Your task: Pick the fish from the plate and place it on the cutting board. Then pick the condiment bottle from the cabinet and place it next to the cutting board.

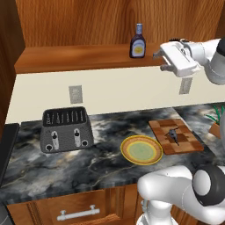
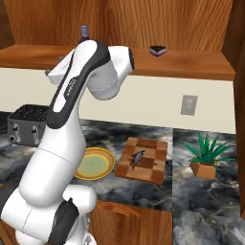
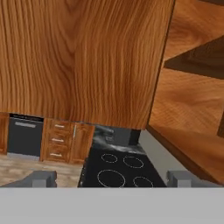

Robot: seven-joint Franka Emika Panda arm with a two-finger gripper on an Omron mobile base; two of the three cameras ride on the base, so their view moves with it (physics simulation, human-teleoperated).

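Observation:
The dark grey fish (image 1: 172, 134) (image 2: 137, 158) lies on the checkered cutting board (image 1: 189, 143) (image 2: 153, 167). Left of the board sits the yellow plate (image 1: 125, 147) (image 2: 109, 165), with nothing on it. The dark brown condiment bottle (image 1: 138, 41) stands upright on the cabinet shelf (image 1: 79, 57) (image 2: 191, 64); in the right base view the arm hides all but its cap (image 2: 84, 31). My gripper (image 1: 160, 61) (image 3: 111, 179) hovers at shelf height just right of the bottle, pointing left. It is open, holds nothing, and is apart from the bottle.
A grey toaster (image 1: 66, 129) (image 2: 28, 124) stands at the counter's left. A potted plant (image 2: 206, 155) sits right of the board. A small black-and-pink object (image 2: 157, 50) rests on the shelf. The hand view looks past the cabinet wall to a stove (image 3: 118, 168).

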